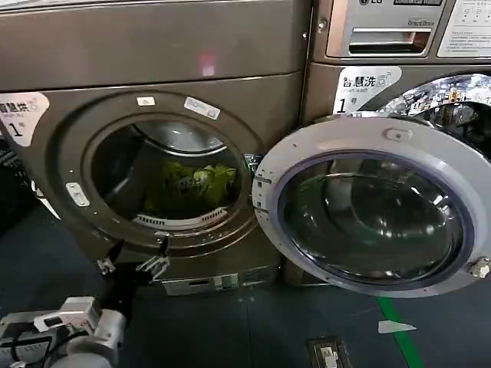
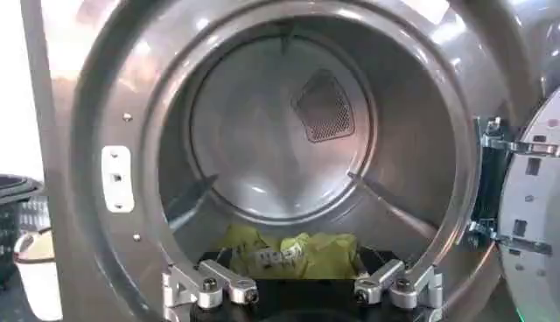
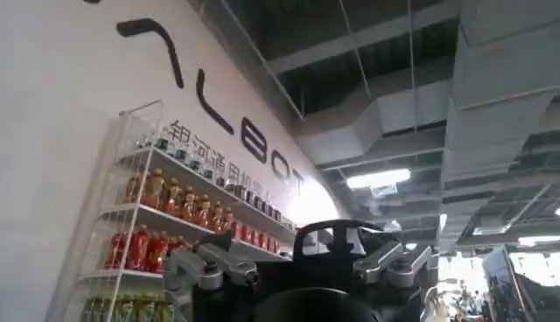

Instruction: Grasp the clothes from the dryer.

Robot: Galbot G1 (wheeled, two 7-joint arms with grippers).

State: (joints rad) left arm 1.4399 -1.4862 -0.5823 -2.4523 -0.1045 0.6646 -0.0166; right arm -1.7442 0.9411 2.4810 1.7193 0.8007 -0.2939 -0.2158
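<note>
The dryer is the bronze-brown machine on the left, its round mouth uncovered. Its silver-rimmed glass door hangs swung out to the right. The clothes, a small yellow-green garment, lie on the drum floor just inside the mouth. My left gripper is below the mouth's lower rim, outside the drum, open and empty. In the left wrist view the clothes lie just beyond the open left gripper, apart from both fingertips. My right gripper points up toward the ceiling, open, holding nothing.
A second machine with an LG panel stands behind the open door. A green floor line and a small floor plate lie in front. A dark basket and a white tub sit beside the dryer. Bottle shelves line a wall.
</note>
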